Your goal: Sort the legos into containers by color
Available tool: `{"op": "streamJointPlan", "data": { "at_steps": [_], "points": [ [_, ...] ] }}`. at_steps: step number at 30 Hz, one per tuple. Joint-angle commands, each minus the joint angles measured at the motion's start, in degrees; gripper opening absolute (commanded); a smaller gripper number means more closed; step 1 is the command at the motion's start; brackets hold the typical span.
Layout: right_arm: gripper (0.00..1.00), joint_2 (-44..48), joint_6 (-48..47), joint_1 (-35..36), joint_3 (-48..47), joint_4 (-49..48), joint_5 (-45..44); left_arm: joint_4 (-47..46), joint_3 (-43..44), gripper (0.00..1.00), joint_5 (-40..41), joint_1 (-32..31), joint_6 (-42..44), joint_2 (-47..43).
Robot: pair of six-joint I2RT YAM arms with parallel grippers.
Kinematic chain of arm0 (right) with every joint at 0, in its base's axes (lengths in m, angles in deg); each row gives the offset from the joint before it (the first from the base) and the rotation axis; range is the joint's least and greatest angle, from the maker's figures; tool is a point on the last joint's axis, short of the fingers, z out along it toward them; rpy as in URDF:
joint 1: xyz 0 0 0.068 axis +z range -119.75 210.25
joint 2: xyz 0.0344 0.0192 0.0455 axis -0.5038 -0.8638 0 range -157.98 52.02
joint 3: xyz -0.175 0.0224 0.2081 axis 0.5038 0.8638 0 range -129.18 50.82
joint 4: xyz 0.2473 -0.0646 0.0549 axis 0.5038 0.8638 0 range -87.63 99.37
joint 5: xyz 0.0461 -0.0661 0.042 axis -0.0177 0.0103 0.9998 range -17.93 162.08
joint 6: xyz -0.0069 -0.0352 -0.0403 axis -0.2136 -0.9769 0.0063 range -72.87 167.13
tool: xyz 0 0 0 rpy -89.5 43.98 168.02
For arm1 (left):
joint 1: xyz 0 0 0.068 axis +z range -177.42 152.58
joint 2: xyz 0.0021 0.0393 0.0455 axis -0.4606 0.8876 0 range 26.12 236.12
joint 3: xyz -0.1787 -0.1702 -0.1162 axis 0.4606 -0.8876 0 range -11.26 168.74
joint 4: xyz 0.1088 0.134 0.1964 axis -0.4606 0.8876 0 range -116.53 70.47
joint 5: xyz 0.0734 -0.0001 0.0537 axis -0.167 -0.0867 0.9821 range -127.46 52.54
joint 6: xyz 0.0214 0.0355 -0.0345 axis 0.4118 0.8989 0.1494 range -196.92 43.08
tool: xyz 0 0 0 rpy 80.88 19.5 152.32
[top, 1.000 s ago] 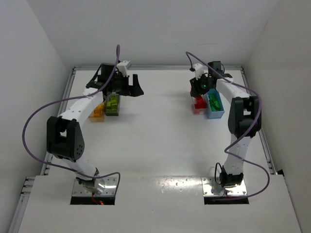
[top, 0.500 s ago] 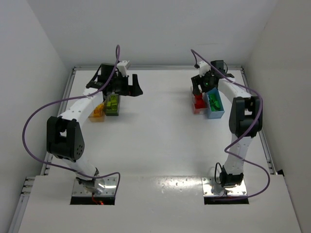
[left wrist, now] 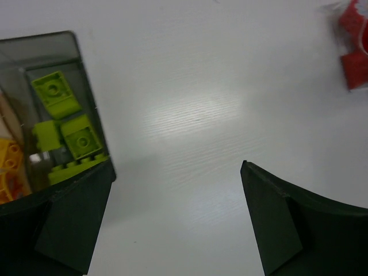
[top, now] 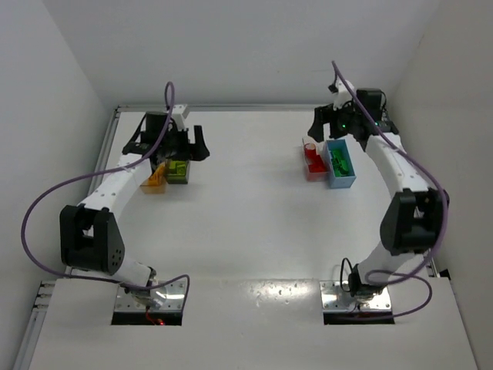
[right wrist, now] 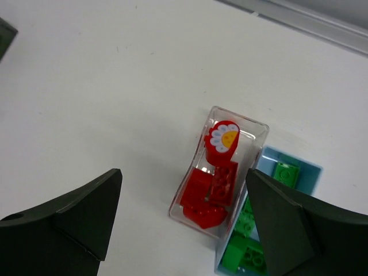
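Note:
Four containers hold the legos. On the left stand the orange bin (top: 154,182) and the dark grey bin (top: 187,171) (left wrist: 80,80), the grey one holding lime-green bricks (left wrist: 66,123), with yellow bricks (left wrist: 10,164) beside it. At the right, the clear bin (top: 309,143) (right wrist: 260,130) carries red bricks (right wrist: 215,190), one with a daisy face (right wrist: 223,138). The light blue bin (top: 341,183) (right wrist: 313,169) holds green bricks (right wrist: 247,244). My left gripper (top: 166,150) (left wrist: 175,218) is open over bare table beside the grey bin. My right gripper (top: 344,127) (right wrist: 184,213) hangs open and empty above the clear bin.
A raised metal rail (right wrist: 322,26) borders the table's far edge just behind the right bins. White walls close in the table on three sides. A purple cable (top: 46,200) loops off each arm.
My right gripper has opened wide and pulled up and back to the right from the clear bin. The left arm has shifted left, its gripper staying open.

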Motion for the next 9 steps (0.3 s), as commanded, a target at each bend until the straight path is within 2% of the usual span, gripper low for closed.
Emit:
{"op": "streamJointPlan", "data": {
  "at_steps": [1,6,9],
  "points": [
    [0.89,6.6,2.9,-4.4,7.0,-2.3,0.2,-0.4,-3.0,1.00,7.2,3.1,-0.6,-3.8],
    [0.89,15.6,1.8,-9.6,19.8,-3.2,0.9,0.1,-5.0,1.00,14.8,5.0,0.0,-4.4],
    [0.90,18.6,1.8,-11.0,24.2,-3.8,0.9,0.1,-6.1,1.00,15.9,5.0,1.1,-5.0]
  ]
}}
